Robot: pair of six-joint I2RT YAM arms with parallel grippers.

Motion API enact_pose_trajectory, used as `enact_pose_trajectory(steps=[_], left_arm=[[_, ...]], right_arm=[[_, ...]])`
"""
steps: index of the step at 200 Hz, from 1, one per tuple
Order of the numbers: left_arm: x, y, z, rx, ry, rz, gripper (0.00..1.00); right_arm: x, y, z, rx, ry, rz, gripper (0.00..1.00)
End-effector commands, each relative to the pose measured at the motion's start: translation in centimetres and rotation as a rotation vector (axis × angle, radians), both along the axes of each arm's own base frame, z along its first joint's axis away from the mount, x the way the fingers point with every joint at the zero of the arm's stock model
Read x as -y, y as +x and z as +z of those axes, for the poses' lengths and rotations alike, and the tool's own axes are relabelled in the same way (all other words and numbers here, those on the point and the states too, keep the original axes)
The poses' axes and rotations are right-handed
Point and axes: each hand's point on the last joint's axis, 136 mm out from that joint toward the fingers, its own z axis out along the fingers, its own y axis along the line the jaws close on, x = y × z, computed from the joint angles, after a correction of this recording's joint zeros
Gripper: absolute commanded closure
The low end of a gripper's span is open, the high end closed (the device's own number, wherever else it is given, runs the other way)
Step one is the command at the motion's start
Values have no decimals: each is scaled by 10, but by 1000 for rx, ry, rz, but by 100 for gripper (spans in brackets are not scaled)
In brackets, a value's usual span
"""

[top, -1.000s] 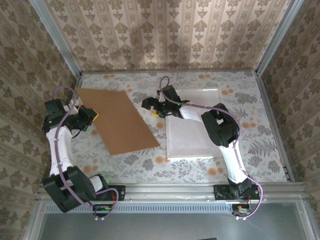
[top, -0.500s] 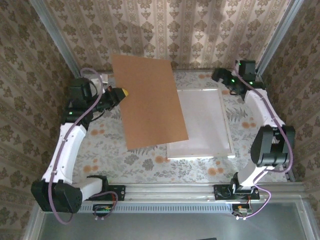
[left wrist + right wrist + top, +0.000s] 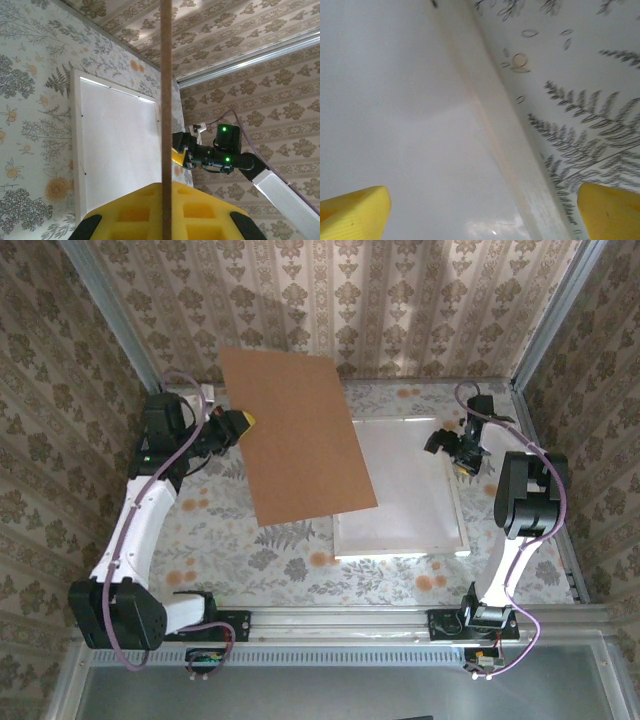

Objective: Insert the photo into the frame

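The frame (image 3: pixel 400 495) lies flat on the table as a large white rectangle with a thin rim; it also shows in the left wrist view (image 3: pixel 117 150). My left gripper (image 3: pixel 238 426) is shut on the left edge of a plain brown board (image 3: pixel 298 440), held raised and tilted over the frame's left side. In its wrist view the board (image 3: pixel 166 90) stands edge-on between the yellow pads (image 3: pixel 125 212). My right gripper (image 3: pixel 456 448) is open, low over the frame's right rim (image 3: pixel 507 150), one fingertip (image 3: pixel 352 210) on each side. The photo is out of view.
The table (image 3: pixel 510 530) has a floral cover and patterned walls close on three sides. A metal rail (image 3: pixel 340 625) runs along the near edge by the arm bases. The right arm's elbow (image 3: pixel 525 495) stands just right of the frame.
The brown board was already held off the table in my left gripper and is now raised higher. My right gripper left the frame's left side, swung to the back right corner, then dropped to the right rim.
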Motion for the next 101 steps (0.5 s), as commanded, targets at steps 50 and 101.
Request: enact_pose_trajectory(steps=[50,101], left_arm=[[28,-15,-22,-89,-72,-132,100],[78,-25,-52,-212,-190,-245,100]], right_arm=[[-80,-10,-5,20,217,179,8],[-70,5,34,138,169,129,8]])
